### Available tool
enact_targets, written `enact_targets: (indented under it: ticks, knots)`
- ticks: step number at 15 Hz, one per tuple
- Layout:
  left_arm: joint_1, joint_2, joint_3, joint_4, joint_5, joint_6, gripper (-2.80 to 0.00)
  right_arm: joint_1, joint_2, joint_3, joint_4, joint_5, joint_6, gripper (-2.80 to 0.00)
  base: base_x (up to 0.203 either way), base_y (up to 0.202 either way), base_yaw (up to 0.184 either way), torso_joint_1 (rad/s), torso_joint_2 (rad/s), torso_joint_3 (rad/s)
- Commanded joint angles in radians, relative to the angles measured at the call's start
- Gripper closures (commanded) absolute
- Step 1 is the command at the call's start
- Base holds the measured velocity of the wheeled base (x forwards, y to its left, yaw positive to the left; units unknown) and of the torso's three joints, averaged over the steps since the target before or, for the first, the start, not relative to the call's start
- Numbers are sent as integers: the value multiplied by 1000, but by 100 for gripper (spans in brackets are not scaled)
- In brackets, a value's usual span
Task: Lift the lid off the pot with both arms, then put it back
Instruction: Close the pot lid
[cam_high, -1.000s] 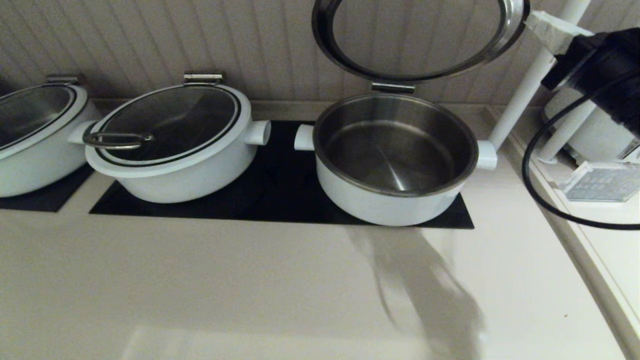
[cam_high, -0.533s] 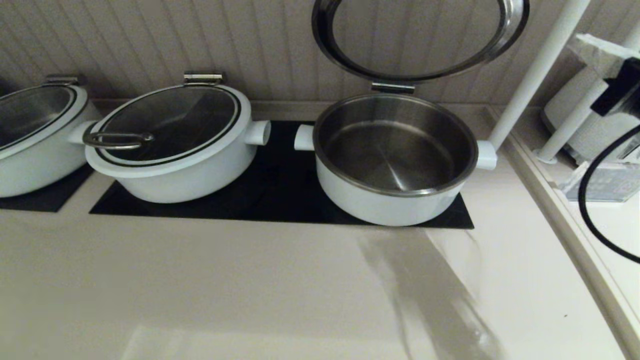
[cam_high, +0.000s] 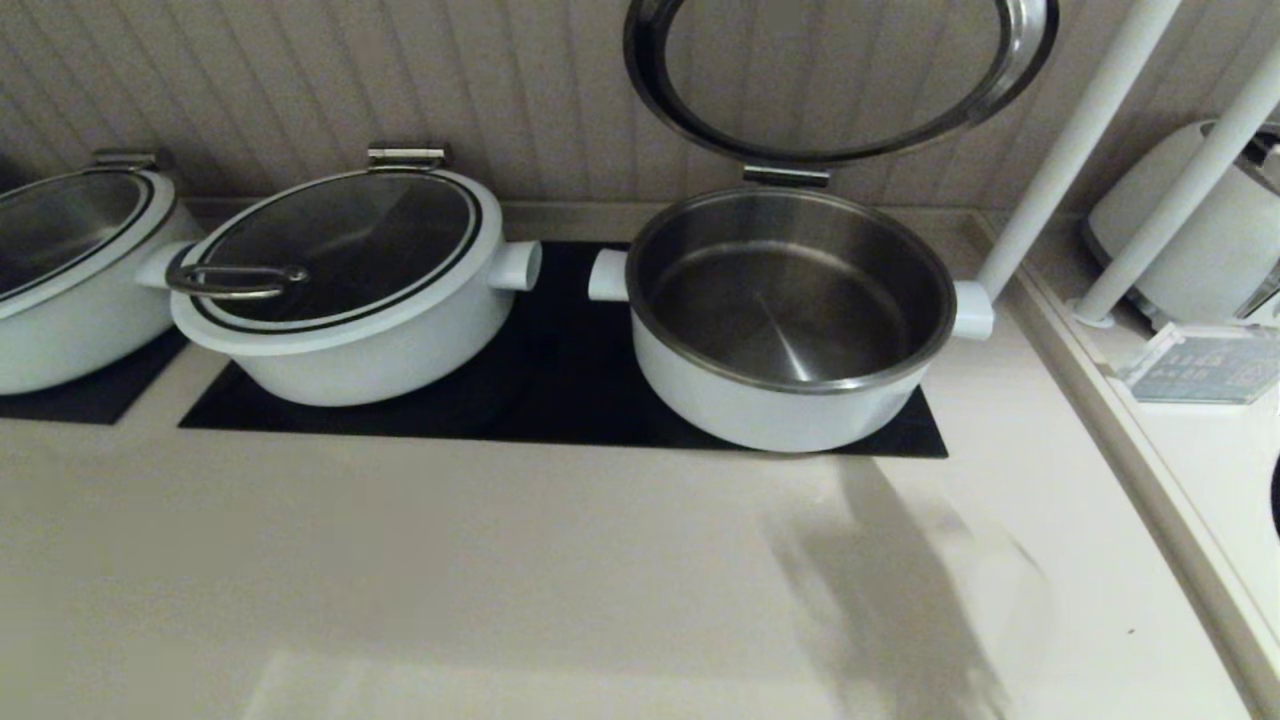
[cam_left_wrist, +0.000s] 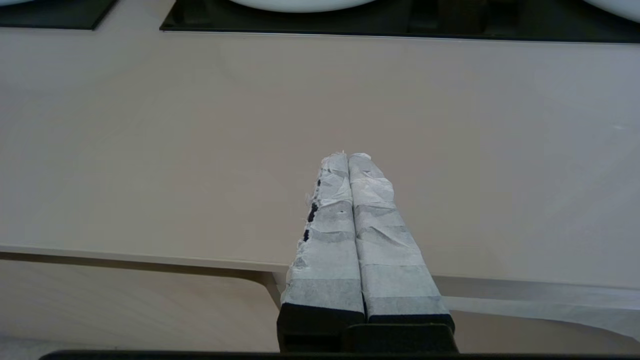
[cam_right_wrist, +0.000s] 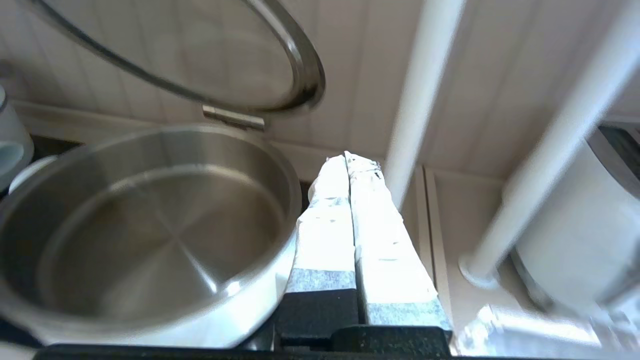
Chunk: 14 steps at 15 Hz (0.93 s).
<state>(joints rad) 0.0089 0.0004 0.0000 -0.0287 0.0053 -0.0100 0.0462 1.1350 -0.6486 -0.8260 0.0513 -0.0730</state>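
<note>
Left gripper low over bare counter near its front edge, jaws pressed together, holding nothing. Further right, pot on black cooktop, steel bowl bare; lid tipped upright behind it on hinge plate. Right gripper just beside pot's right rim, jaws pressed together, empty.

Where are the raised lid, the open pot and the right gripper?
lid (cam_high: 1020, 60): head view, on its steel edge.
pot (cam_high: 760, 415): head view, on its white outer wall.
right gripper (cam_right_wrist: 347, 159): right wrist view, between its shut fingertips.
</note>
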Motion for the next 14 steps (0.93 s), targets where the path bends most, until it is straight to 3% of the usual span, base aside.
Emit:
enact_targets:
  ticks: [1, 5, 11, 14]
  knots:
    - [0, 0, 0, 0, 2, -1, 0, -2, -74, 55, -4, 0, -1, 0, 0, 0, 0, 0, 0, 0]
    - [0, 0, 0, 0, 1, -1, 0, -12, -188, 224, -4, -1, -1, 0, 0, 0, 0, 0, 0, 0]
    - [0, 0, 0, 0, 1, -1, 0, -12, -413, 620, 14, 5, 3, 0, 0, 0, 0, 0, 0, 0]
    - [0, 0, 0, 0, 1, -1, 0, -9, -540, 646, 257, -9, 11, 0, 0, 0, 0, 0, 0, 0]
